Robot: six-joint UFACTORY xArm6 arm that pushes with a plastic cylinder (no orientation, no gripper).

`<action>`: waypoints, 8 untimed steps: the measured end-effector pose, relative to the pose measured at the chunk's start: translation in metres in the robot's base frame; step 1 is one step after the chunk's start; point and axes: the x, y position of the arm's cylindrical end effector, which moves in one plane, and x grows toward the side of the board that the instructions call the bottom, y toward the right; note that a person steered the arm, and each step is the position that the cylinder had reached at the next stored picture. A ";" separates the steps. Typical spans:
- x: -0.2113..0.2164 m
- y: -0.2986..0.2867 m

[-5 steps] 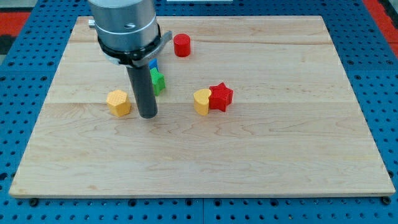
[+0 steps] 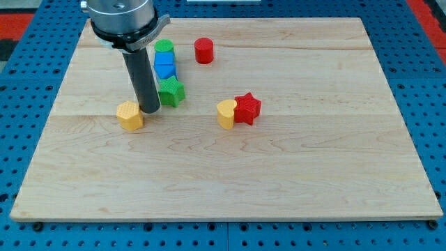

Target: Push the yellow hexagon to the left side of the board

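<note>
The yellow hexagon (image 2: 129,115) lies on the wooden board (image 2: 223,181), left of centre. My tip (image 2: 150,111) stands just to the view's right of the hexagon and slightly above it, touching or nearly touching its upper right edge. The rod rises from there to the arm's head at the view's top left.
A green star (image 2: 171,92), a blue block (image 2: 164,67) and a green cylinder (image 2: 164,47) form a column right of the rod. A red cylinder (image 2: 203,51) stands near the top. A yellow heart (image 2: 226,113) touches a red star (image 2: 247,108) at centre.
My tip has moved left and up, from below the green star to the hexagon's right edge. The hexagon has shifted slightly left. The green, blue and green blocks are now uncovered.
</note>
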 end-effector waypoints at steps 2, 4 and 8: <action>0.006 -0.021; 0.006 -0.020; 0.006 -0.015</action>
